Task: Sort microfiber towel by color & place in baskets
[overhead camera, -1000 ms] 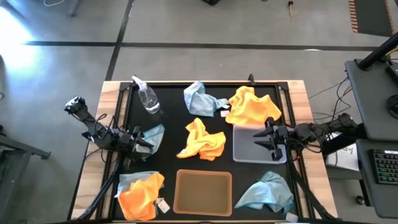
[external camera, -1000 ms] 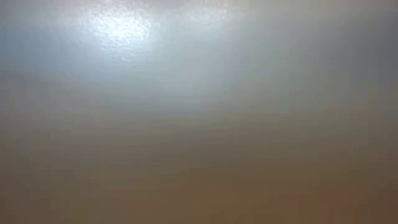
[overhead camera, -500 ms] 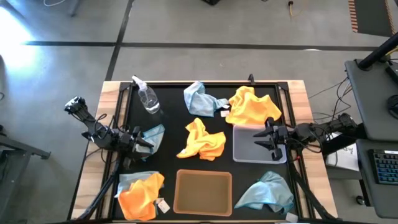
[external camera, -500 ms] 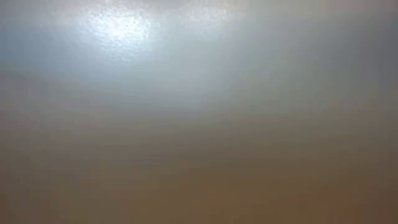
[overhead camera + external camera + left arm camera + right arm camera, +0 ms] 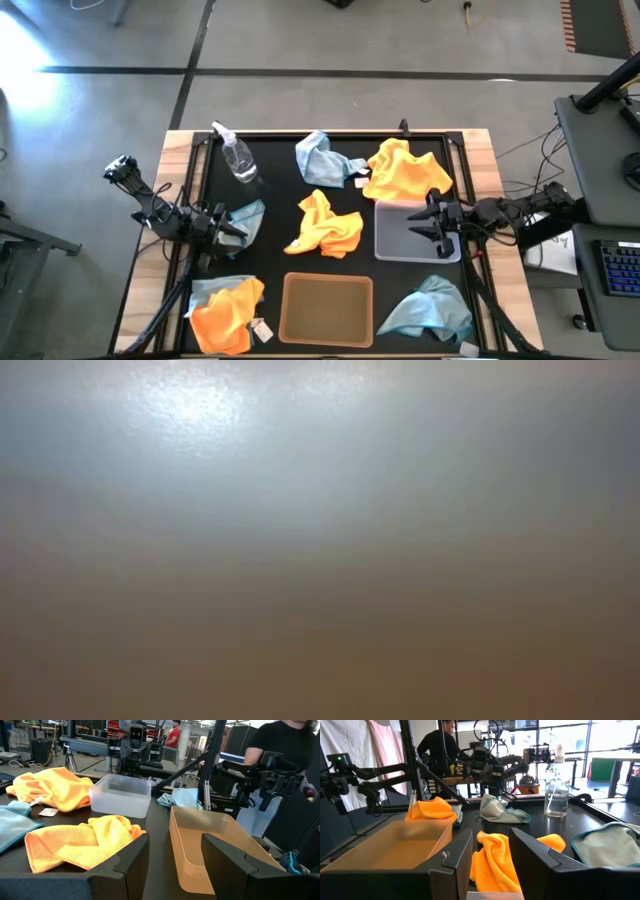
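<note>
Hovering low at the left edge of the counter, the left hand (image 5: 232, 226) has its fingers spread apart and grasps nothing. A pale blue cloth (image 5: 248, 218) lies just beside it, and an orange cloth (image 5: 325, 224) lies farther in, at the middle of the counter.

At the right edge the right hand (image 5: 428, 222) waits over the grey basket (image 5: 392, 244), its fingers also parted and empty.

The brown basket (image 5: 327, 309) stands at the near edge, with nothing in it. More cloths lie apart: orange on blue (image 5: 226, 311) at the near left corner, blue (image 5: 428, 310) at the near right corner, blue (image 5: 323, 160) and orange (image 5: 405, 171) by the far edge, near a spray bottle (image 5: 236, 153).

I think these cloths are light, soft and limp; they will sag and drag when lifted. A raised fold at the top of a heap looks the best place to pinch.
</note>
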